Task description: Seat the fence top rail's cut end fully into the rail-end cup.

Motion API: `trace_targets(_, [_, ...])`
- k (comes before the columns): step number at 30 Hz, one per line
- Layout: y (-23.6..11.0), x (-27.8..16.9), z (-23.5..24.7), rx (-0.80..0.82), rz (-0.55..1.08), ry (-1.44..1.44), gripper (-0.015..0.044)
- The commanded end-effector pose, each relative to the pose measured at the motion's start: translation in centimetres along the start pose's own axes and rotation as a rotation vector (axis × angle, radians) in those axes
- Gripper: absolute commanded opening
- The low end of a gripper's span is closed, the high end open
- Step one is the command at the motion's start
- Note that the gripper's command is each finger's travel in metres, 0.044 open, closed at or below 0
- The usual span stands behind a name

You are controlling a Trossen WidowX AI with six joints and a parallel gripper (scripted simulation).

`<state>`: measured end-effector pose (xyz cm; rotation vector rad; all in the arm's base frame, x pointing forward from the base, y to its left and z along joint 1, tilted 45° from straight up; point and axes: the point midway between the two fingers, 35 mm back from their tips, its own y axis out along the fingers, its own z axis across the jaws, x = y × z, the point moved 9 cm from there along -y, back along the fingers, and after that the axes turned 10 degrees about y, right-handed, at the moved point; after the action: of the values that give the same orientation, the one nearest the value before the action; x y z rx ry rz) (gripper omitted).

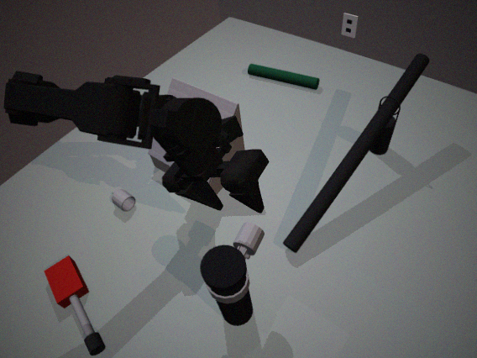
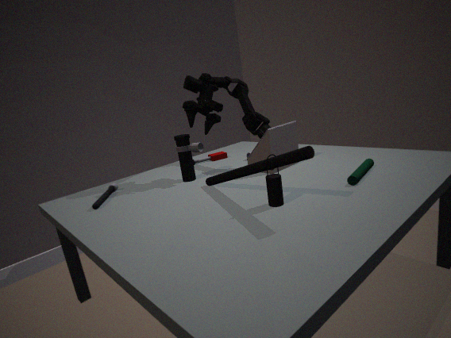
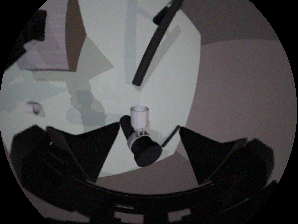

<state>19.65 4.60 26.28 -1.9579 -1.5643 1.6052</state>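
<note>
The dark rail (image 1: 347, 167) (image 2: 254, 168) (image 3: 153, 50) slopes through the wire loop (image 2: 273, 157) on the small post (image 1: 383, 139) (image 2: 275, 190). Its near end is low, close to the table top, apart from the white rail-end cup (image 1: 249, 238) (image 2: 196, 147) (image 3: 140, 118). That cup hangs on the brace band (image 1: 231, 297) (image 2: 182, 149), high on the upright black big post (image 1: 236, 313) (image 2: 186, 168), just under the post cap (image 1: 223, 265) (image 2: 182, 138) (image 3: 149, 154). My gripper (image 1: 241, 209) (image 2: 199, 129) (image 3: 150, 127) is open and empty above the cup, touching neither cup nor rail.
A pale wedge-shaped block (image 1: 231, 107) (image 2: 283, 136) (image 3: 52, 45) stands behind the gripper. A small white cup (image 1: 123, 199) (image 3: 33, 108), a red-headed tool (image 1: 66, 279) (image 2: 217, 155), a green rod (image 1: 283, 76) (image 2: 360, 171) and a dark rod (image 2: 104, 197) lie on the table.
</note>
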Motion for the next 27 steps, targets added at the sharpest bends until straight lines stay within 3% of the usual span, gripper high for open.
trace_targets(1, [0.1, -0.1, 0.4, 0.006, -0.006, -0.059, 0.0440])
trace_targets(27, [4.7, -0.4, 1.9, 0.006, -0.006, -0.058, 0.0440])
